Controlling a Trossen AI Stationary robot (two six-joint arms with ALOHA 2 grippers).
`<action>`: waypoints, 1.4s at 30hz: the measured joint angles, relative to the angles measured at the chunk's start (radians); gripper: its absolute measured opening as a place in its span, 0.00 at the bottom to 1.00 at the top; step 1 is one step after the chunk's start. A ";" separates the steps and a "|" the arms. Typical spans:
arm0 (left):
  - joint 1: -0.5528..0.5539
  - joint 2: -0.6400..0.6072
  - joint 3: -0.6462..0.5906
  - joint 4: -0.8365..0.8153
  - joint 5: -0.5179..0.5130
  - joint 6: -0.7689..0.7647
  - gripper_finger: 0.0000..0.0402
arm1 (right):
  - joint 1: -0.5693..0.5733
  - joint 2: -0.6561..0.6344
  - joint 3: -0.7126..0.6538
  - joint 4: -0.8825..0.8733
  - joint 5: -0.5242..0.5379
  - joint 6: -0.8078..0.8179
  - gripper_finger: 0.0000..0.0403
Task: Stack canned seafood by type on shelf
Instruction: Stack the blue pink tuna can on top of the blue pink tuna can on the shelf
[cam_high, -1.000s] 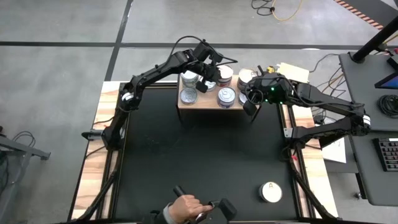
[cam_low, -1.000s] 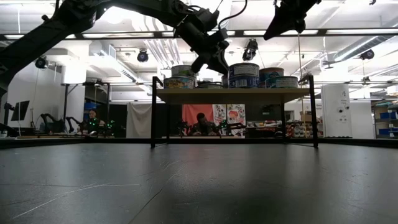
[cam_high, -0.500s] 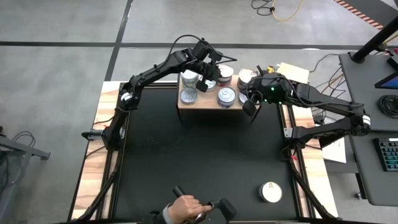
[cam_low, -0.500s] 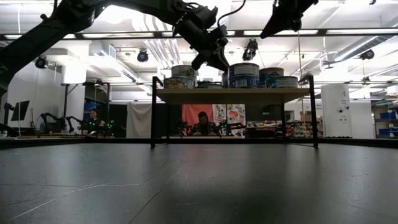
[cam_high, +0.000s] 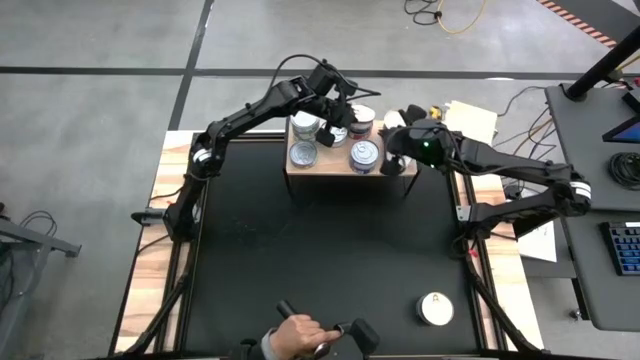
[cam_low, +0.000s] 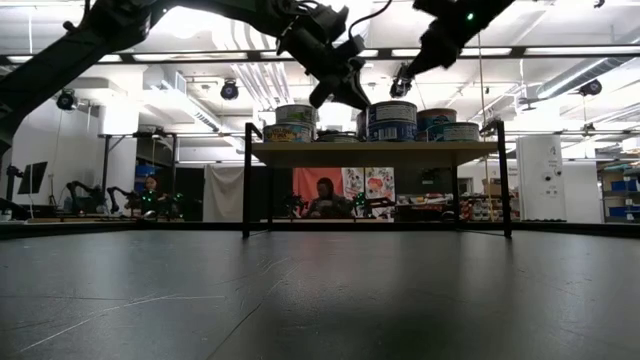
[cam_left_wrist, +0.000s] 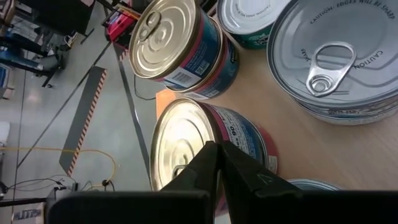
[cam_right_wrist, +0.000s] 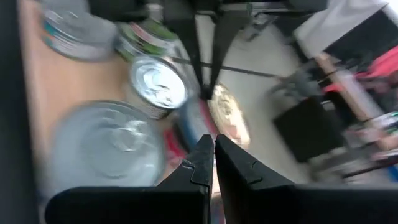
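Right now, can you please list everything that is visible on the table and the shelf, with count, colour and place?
Shelf: one, light wood on dark legs, at the table's far edge.
Cans: several, mostly silver-topped, two gold-topped in the left wrist view, on the shelf; exact count unclear.
White-topped can: one, on the black table, near right corner.
Person's hand: one, at the near edge, on a dark device.
Left gripper: shut, above the shelf's cans.
Right gripper: shut, over the shelf's right end.
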 joint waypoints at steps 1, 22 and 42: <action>0.000 -0.001 0.000 0.000 0.000 -0.003 0.00 | -0.002 0.011 0.000 0.018 0.025 -0.042 0.02; 0.002 -0.004 0.001 -0.021 0.009 0.018 0.00 | -0.063 0.127 0.008 0.087 0.035 -0.166 0.44; 0.026 0.012 -0.028 -0.051 0.059 0.039 0.23 | -0.072 0.118 0.008 0.073 0.035 -0.099 0.65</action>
